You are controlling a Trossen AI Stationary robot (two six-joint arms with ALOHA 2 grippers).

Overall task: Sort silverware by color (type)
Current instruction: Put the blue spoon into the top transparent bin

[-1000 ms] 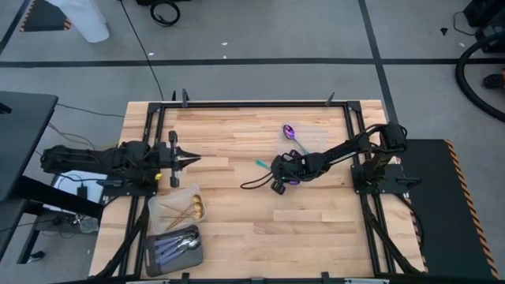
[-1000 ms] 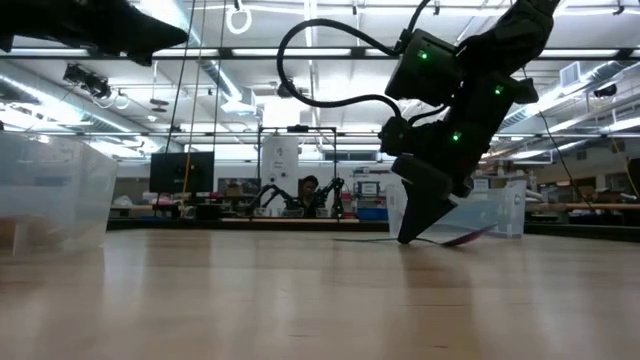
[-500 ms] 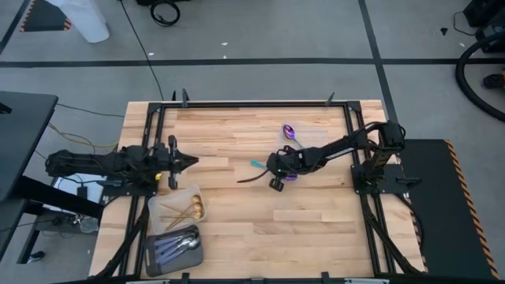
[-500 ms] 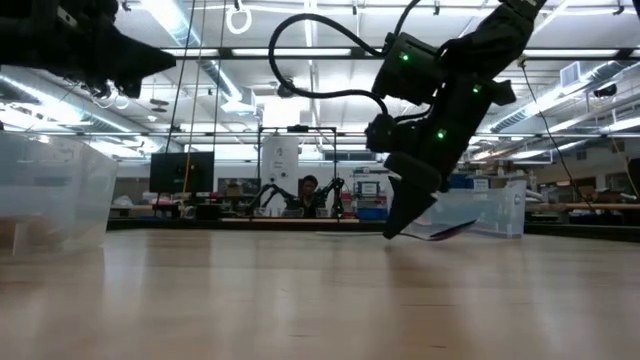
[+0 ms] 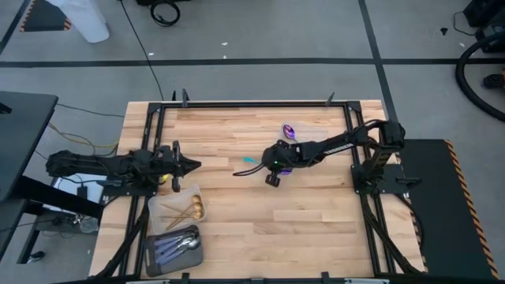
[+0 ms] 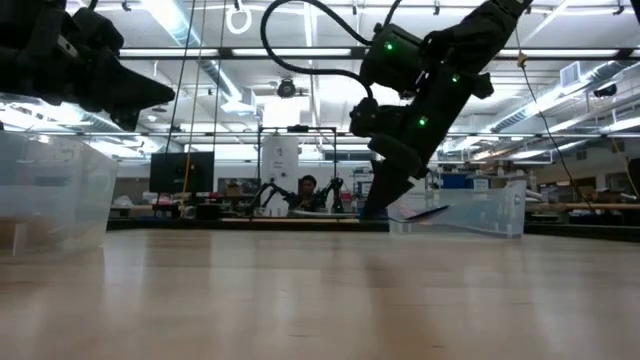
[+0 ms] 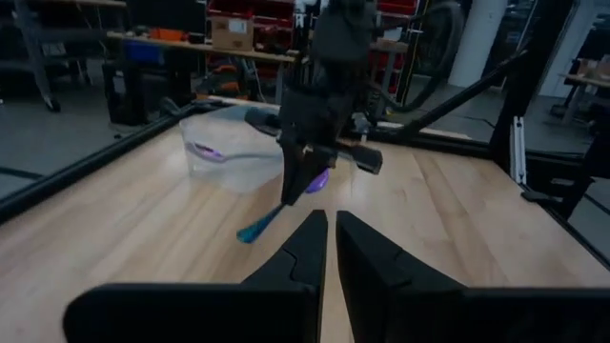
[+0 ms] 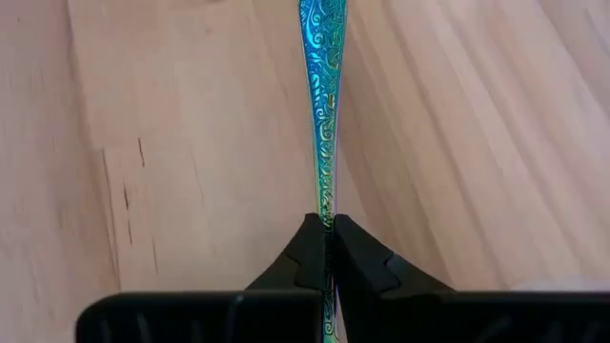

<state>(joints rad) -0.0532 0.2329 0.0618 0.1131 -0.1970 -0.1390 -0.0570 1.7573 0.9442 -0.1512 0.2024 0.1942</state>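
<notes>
My right gripper (image 5: 276, 163) hangs over the table's middle, shut on an iridescent purple-blue spoon (image 5: 256, 162) whose teal handle points toward the table's left. In the low view the right gripper (image 6: 372, 208) and the spoon are clear of the wood. A second purple spoon (image 5: 289, 130) lies in a clear container (image 7: 224, 162) nearer the far edge. My left gripper (image 5: 195, 164) waits, shut, by the left edge, pointing toward the right arm. My right gripper pinches the spoon's handle (image 8: 324, 214) between its two fingertips, near the purple bowl end. The fingers come slanting down from above. The engraved teal handle runs straight out ahead of them. The spoon is lifted clear and tilted, its teal tip (image 7: 253, 232) lowest.
Two containers stand at the near left corner: one with gold utensils (image 5: 183, 207), and a darker one with silver utensils (image 5: 175, 246). Bare wood lies between them and the right arm. Black frame rails run along the table's edges.
My right gripper has risen from the table and moved toward the left and far edges, staying shut on the spoon. The spoon, which was low by the wood, now hangs clear, its teal tip farther left. My left arm has dipped a little.
</notes>
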